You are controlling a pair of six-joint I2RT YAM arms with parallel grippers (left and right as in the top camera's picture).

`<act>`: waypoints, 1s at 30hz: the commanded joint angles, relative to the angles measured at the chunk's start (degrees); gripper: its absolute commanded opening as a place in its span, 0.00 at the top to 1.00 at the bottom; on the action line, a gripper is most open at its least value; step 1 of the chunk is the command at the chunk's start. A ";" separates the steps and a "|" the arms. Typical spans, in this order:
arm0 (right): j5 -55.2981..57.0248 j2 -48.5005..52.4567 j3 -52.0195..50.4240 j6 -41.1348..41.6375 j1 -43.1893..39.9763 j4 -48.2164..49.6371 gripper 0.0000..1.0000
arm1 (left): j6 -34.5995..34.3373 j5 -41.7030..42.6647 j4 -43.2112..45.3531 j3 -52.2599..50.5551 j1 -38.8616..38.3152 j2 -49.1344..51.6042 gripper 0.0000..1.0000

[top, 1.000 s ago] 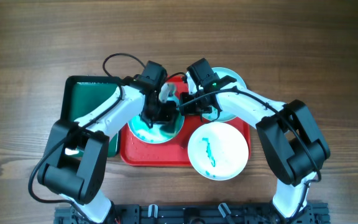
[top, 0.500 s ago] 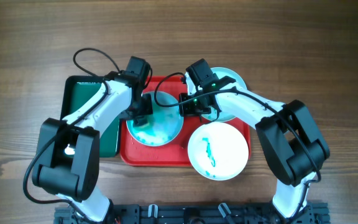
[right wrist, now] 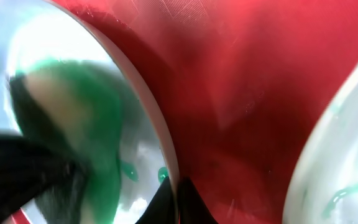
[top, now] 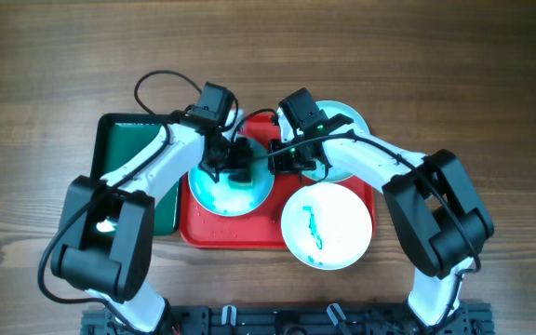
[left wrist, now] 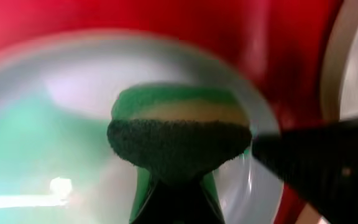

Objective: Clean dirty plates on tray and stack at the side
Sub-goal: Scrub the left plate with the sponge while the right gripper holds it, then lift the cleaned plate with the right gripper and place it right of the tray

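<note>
Overhead, the brown wooden table (top: 54, 56) carries a large red rectangular plastic tray (top: 235, 233) near the middle of its front edge. A smaller dark green tray (top: 128, 149) sits just beside the red one's left edge, with the left arm reaching across it.

Three round pale plates are on the red tray. A teal-filmed plate (top: 207, 194) fills its left half. A second pale plate (top: 350, 119) lies at its back right corner, under the right arm. A third plate with teal streaks (top: 328, 228) overhangs its front right corner.

A green and yellow sponge (left wrist: 179, 140) presses on the teal-filmed plate, clamped between the fingers of the left gripper (top: 237, 169). The right gripper (right wrist: 178, 200) has its fingers nearly together, pinching that same plate's right rim.
</note>
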 commanded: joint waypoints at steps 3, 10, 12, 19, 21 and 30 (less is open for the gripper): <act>-0.42 -0.94 -0.44 0.48 -0.02 -0.66 0.96 | -5.77 -8.52 -4.09 5.46 6.21 -0.17 0.96; 0.24 -0.94 -1.20 1.53 -0.02 -0.76 0.94 | -5.51 -8.52 -21.00 22.40 7.91 -3.28 0.96; 0.24 -0.94 -1.25 1.53 0.00 -0.76 0.83 | -5.53 -8.55 -25.51 25.81 8.02 -4.48 0.96; 4.72 -2.91 -0.39 2.82 0.22 -2.38 0.96 | -7.48 -15.91 -34.14 26.45 13.92 -6.67 0.96; 10.82 -6.01 0.09 2.82 1.40 -4.42 0.96 | -7.48 -16.48 -35.45 26.45 16.24 -6.67 0.96; 49.66 -21.86 0.11 1.36 13.73 -10.12 0.96 | -7.50 -16.65 -36.48 26.45 21.29 -6.67 0.96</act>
